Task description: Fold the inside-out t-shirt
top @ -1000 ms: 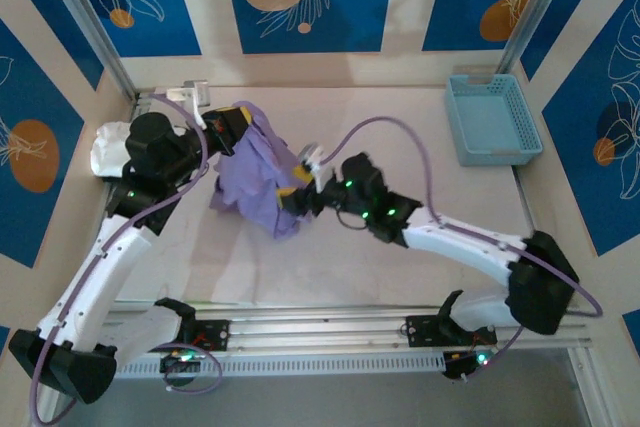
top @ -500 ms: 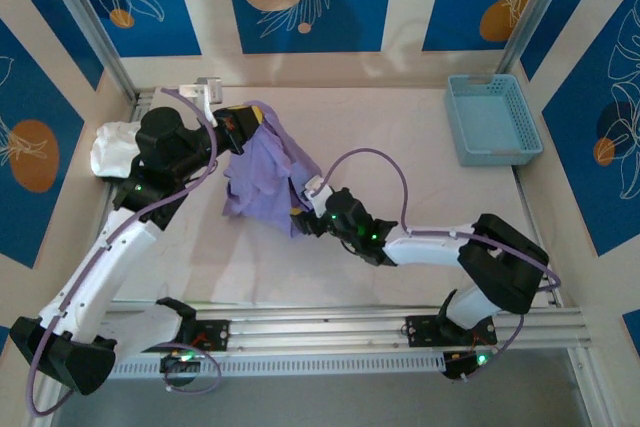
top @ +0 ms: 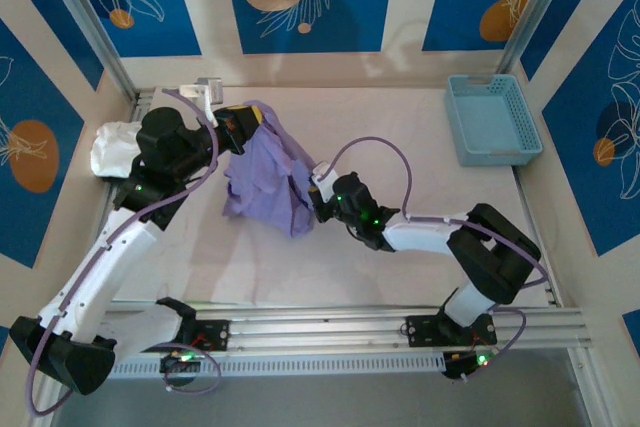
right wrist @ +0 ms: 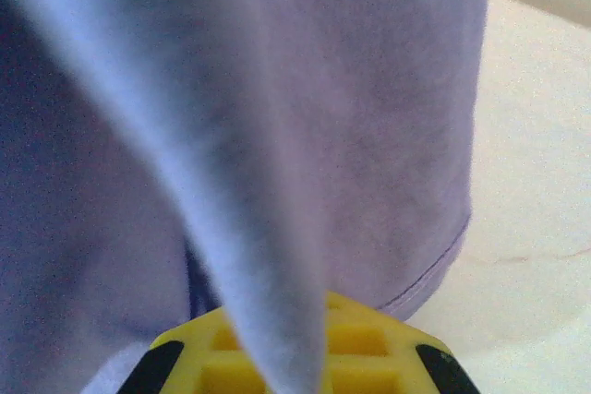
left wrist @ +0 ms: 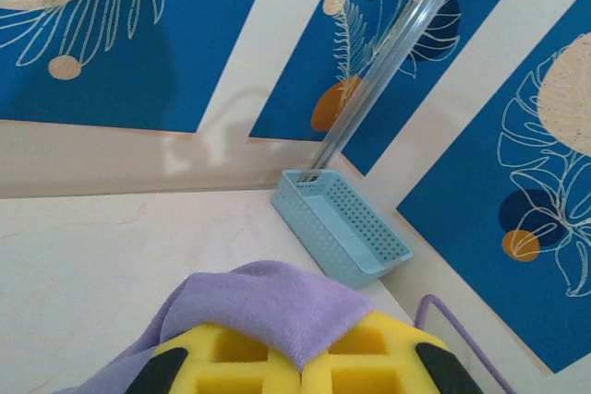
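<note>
Blue wall panels printed with pale leaves and orange discs close in a cream table. A light-blue perforated basket sits at its far right corner, and a metal post rises at the far left one.

On the left half of the table, the lavender t-shirt hangs bunched between the two arms, raised at the top and sagging to the tabletop. The left gripper is clenched on the shirt's upper edge. Its wrist camera shows the cloth draped over its closed yellow pads. The right gripper is pinched on a fold at the shirt's lower right side, where a ridge of fabric runs down between its pads.

That close view is mostly blurred purple, so I cannot tell which part of the shirt it holds. A crumpled white garment lies at the left edge, partly hidden behind the left arm.
</note>
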